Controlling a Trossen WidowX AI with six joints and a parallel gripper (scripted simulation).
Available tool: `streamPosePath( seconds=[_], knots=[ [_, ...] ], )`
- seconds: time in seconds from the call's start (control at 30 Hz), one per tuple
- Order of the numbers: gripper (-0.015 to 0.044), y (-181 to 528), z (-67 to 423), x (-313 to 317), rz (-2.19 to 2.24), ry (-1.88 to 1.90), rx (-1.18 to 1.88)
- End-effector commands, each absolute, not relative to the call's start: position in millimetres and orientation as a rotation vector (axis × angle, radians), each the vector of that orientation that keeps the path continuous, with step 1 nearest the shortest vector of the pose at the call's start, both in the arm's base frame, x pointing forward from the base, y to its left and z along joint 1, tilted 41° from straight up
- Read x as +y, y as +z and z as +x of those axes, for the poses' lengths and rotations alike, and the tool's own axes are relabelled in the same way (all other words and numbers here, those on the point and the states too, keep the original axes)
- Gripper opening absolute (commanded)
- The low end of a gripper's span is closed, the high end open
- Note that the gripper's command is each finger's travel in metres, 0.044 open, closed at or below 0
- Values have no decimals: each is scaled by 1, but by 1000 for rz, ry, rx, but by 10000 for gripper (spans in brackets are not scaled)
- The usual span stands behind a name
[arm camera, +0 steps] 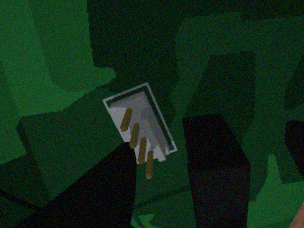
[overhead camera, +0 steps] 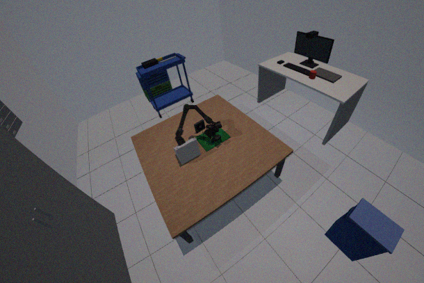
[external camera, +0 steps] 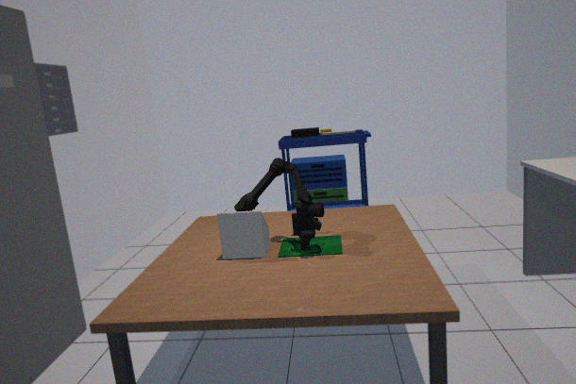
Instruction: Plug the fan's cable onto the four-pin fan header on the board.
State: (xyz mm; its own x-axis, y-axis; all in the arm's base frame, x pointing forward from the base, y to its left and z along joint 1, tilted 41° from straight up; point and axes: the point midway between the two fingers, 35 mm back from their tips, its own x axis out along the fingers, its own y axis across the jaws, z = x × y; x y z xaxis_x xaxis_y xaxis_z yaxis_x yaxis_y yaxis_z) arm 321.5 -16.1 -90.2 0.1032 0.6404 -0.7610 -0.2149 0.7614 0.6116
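Note:
The green board [overhead camera: 225,134] [external camera: 333,246] [arm camera: 25,65] lies on the table. In the wrist view the four-pin header [arm camera: 161,116], a pale frame with brass pins, stands bare, with no plug on its pins. The black plug [arm camera: 217,145] is right of the header, beside it and apart from it. My gripper [overhead camera: 213,138] [external camera: 306,248] [arm camera: 209,141] is open low over the board. The plug is between the fingers, with a gap on each side. Whether the plug rests on the board is unclear. The black fan [overhead camera: 199,126] [external camera: 297,225] stands behind the gripper.
A pale grey box [overhead camera: 188,152] [external camera: 241,236] stands left of the board on the wooden table [overhead camera: 222,180] [external camera: 283,287]. A thin dark cable [arm camera: 167,196] crosses low in the wrist view. The blue cart [overhead camera: 174,96] [external camera: 326,139] stands behind the table.

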Motion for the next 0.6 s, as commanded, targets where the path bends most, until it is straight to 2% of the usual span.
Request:
streamPosePath(
  seconds=[0.0, 0.23, 0.47, 0.57],
  knots=[
    [230, -90, 322, -16, 391, 655, 1326],
    [46, -90, 322, -16, 391, 655, 1326],
    [0, -90, 322, -16, 391, 655, 1326],
    [0, -90, 322, -16, 391, 655, 1326]
  ],
)
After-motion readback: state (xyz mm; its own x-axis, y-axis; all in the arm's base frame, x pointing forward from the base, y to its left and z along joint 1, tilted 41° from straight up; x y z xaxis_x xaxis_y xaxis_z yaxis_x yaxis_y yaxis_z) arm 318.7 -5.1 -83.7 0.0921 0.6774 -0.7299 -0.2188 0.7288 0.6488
